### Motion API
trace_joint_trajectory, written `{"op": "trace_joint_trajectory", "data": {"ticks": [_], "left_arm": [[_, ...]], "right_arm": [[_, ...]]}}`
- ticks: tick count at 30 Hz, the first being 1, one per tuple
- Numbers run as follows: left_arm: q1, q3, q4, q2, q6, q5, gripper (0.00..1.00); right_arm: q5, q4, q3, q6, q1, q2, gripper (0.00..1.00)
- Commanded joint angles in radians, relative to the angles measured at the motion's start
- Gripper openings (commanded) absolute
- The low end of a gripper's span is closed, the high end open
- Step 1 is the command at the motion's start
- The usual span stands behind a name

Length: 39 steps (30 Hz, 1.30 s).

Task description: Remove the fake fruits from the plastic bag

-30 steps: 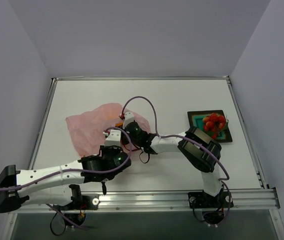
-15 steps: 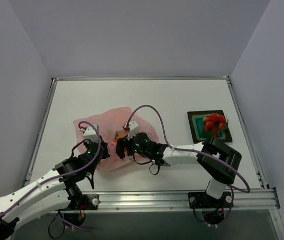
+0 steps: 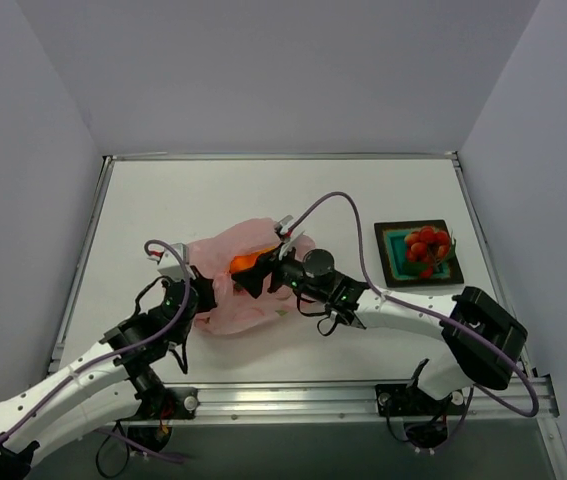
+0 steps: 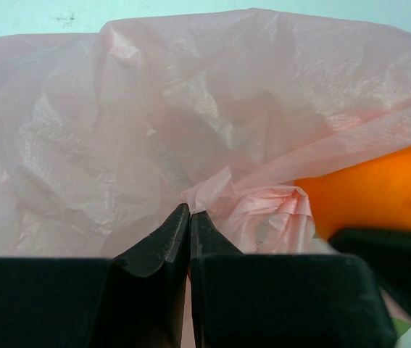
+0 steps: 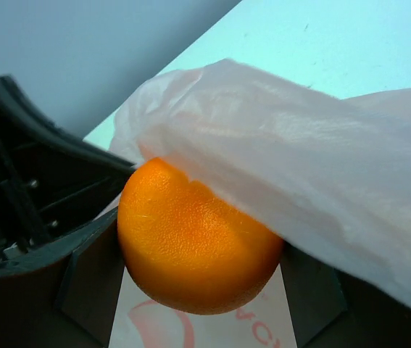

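The pink plastic bag (image 3: 225, 300) lies crumpled mid-table and fills the left wrist view (image 4: 191, 109). My left gripper (image 3: 211, 290) is shut on a fold of the bag (image 4: 189, 210) at its left side. My right gripper (image 3: 248, 268) is shut on the orange ball (image 3: 246, 263), one of the fake fruits, at the bag's upper edge. In the right wrist view the ball (image 5: 198, 239) sits between the fingers (image 5: 82, 279) with a flap of bag (image 5: 299, 167) draped over its top. The red berries (image 3: 428, 243) lie on the teal tray (image 3: 393, 262) at the right.
The tray stands near the table's right edge. The right arm's purple cable (image 3: 348, 215) arcs above the bag. Grey walls close in the table at the back and on both sides. An aluminium rail (image 3: 293, 400) runs along the near edge.
The left arm has swung from the bag's near side to its left side. The right gripper with the orange ball has moved up, and the bag has shifted right.
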Motion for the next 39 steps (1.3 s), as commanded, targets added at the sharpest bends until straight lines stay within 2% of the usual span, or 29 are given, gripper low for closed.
{"op": "trace_joint_trajectory", "data": {"ticks": [1, 4, 6, 10, 16, 21, 23, 27, 29, 30, 31, 33, 36, 39], "left_arm": [[0.018, 0.005, 0.004, -0.025, -0.010, -0.040, 0.02], [0.026, 0.019, -0.034, -0.075, -0.012, -0.083, 0.02], [0.047, 0.040, -0.080, -0.094, -0.009, -0.098, 0.02], [0.098, 0.088, -0.074, -0.068, 0.040, -0.096, 0.02], [0.153, 0.063, 0.030, -0.002, 0.033, -0.031, 0.02], [0.155, 0.083, 0.043, 0.012, 0.016, -0.023, 0.02], [0.156, 0.092, 0.043, -0.002, 0.026, -0.040, 0.02], [0.170, 0.111, 0.036, 0.000, 0.043, -0.052, 0.02], [0.173, 0.109, 0.046, 0.008, 0.036, -0.044, 0.03], [0.173, 0.105, 0.055, 0.004, 0.023, -0.026, 0.02], [0.173, 0.092, 0.082, 0.001, 0.020, -0.015, 0.02], [0.173, 0.080, 0.095, -0.014, 0.014, 0.000, 0.02], [0.173, 0.089, 0.058, -0.025, 0.014, -0.010, 0.02], [0.173, 0.080, 0.047, -0.045, 0.014, -0.015, 0.02]], "right_arm": [[-0.176, 0.153, 0.008, 0.115, -0.103, 0.049, 0.14], [-0.203, 0.113, 0.088, 0.072, -0.091, 0.086, 0.14], [-0.280, 0.121, 0.125, 0.043, -0.083, 0.091, 0.14], [-0.379, 0.086, 0.153, 0.007, -0.077, 0.060, 0.12], [-0.576, 0.214, 0.188, 0.100, -0.060, 0.048, 0.11], [-0.680, 0.273, 0.234, 0.160, -0.043, 0.039, 0.11], [-0.676, 0.273, 0.240, 0.173, -0.039, 0.014, 0.11], [-0.628, 0.092, 0.306, 0.075, 0.024, -0.070, 0.11], [-0.627, 0.144, 0.294, 0.108, 0.033, -0.086, 0.12], [-0.612, 0.276, 0.271, 0.175, 0.036, -0.098, 0.12], [-0.596, 0.335, 0.250, 0.196, 0.036, -0.101, 0.12], [-0.506, 0.334, 0.231, 0.182, 0.033, -0.095, 0.11], [-0.473, 0.355, 0.295, 0.141, 0.027, -0.028, 0.11], [-0.521, 0.467, 0.420, 0.231, -0.008, 0.073, 0.10]]}}
